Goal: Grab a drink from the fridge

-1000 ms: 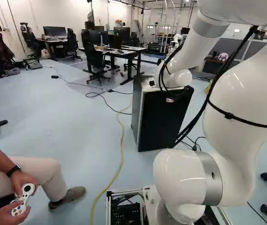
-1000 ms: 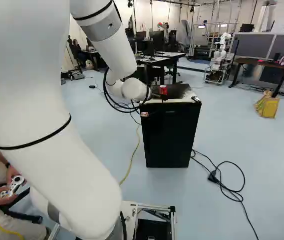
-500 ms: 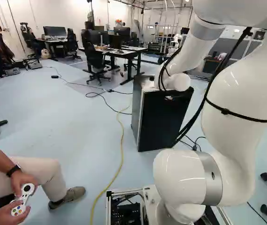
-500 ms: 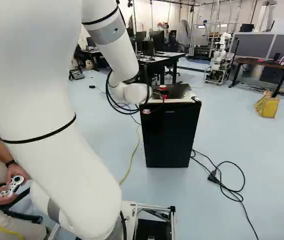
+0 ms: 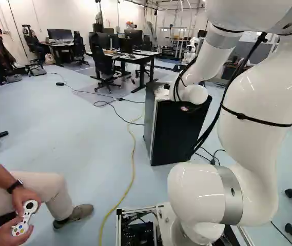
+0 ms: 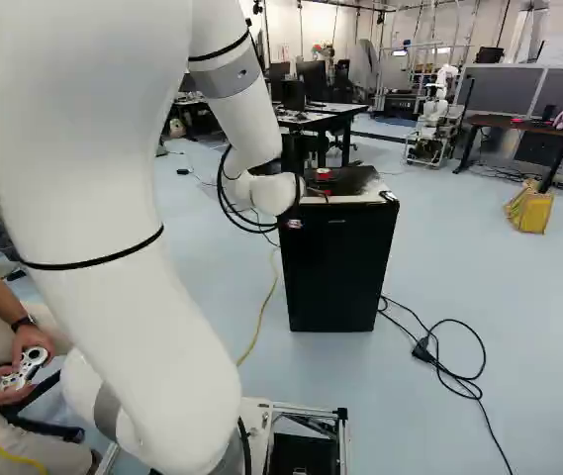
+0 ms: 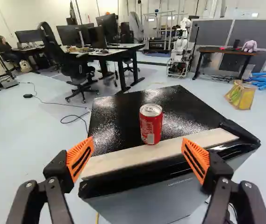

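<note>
Red can [image 7: 150, 123] stands upright on top of the fridge [image 7: 118, 112], just by the pale strip [image 7: 123, 161] along the front edge; the gripper [image 7: 138, 151] is spread wide and holds nothing, the can ahead of it; coming in too low would likely catch a pad [image 7: 80, 157] on that strip; coming in off-centre could nudge the can and tip it; there is room on both sides of the can for the pads, though the top's side edges drop to the floor; the cable loop [image 6: 230, 213] might snag the front corner.
</note>
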{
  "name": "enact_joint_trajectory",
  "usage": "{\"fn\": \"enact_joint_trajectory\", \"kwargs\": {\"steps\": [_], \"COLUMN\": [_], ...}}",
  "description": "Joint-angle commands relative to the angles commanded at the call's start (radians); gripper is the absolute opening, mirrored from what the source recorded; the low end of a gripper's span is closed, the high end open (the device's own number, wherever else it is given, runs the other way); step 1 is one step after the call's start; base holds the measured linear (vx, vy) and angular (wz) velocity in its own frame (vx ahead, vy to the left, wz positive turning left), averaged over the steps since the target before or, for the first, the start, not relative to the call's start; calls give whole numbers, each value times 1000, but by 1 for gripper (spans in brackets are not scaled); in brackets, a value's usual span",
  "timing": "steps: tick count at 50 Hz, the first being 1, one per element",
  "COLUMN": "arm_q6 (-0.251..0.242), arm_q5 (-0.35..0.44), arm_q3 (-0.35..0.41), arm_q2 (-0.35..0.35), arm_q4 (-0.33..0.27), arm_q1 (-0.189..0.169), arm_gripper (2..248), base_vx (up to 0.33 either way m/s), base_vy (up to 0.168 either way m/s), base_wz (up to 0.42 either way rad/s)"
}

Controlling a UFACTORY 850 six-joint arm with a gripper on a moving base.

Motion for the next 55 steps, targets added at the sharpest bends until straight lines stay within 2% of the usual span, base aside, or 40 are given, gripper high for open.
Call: {"fn": "enact_joint_trajectory", "kwargs": {"steps": [29,55], "arm_q6": [0,0], "arm_q5": [0,0], "arm_q3": [-67,-178], "arm_q2": [-121,-224], "arm_q4": [-32,-35], "arm_q1": [-25,-43], "arm_gripper": [247,247], "base_vx": [0,0], "base_vy": [0,0], "base_wz": [0,0]}}
